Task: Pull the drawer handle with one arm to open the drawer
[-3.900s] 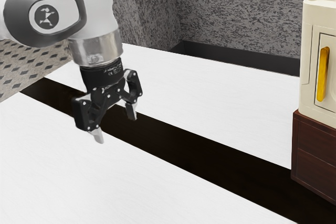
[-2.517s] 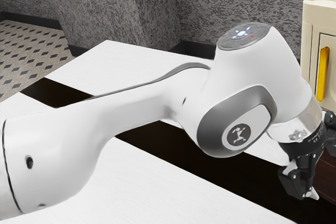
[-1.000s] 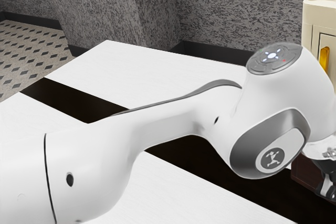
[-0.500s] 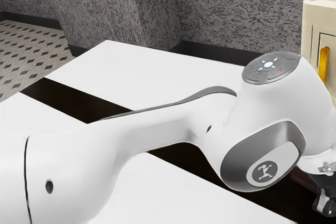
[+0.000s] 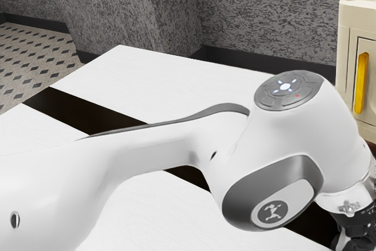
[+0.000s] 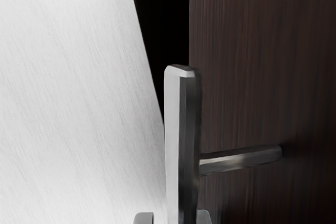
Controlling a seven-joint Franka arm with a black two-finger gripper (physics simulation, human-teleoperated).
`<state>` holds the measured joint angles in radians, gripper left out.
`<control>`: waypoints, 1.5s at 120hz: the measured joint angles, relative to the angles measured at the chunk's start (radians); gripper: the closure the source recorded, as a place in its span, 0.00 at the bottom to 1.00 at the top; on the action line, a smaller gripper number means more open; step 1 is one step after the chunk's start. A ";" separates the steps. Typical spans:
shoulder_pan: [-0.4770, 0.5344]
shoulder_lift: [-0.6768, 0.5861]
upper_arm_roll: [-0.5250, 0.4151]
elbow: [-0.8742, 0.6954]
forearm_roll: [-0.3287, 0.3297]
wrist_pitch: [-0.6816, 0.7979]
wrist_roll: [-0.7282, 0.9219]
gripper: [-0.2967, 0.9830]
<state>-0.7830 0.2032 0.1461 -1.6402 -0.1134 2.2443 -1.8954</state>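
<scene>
Handle [image 6: 181, 140] stands off the dark drawer front [image 6: 241, 77], its bar running between the spread fingertips of my gripper [image 6: 174, 217], with a gap on one side. Reaching it looks done and the pull seems under way, though I cannot tell whether the drawer is partly out. Beside it lies the white tabletop [image 6: 68, 77]; the cream cabinet [image 5: 346, 54] stands at the exterior view's right.

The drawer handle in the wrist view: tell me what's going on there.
My gripper is at the grey handle on the dark wooden front. The fingers stand apart, one on each side of the bar, with a gap showing on one side, so it isn't gripped. Whether the drawer is open, I can't tell.
</scene>
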 joint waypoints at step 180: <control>-0.085 -0.219 0.026 -0.249 0.043 0.009 -0.013 0.77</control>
<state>-0.8678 -0.0160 0.1718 -1.8887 -0.0700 2.2537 -1.9088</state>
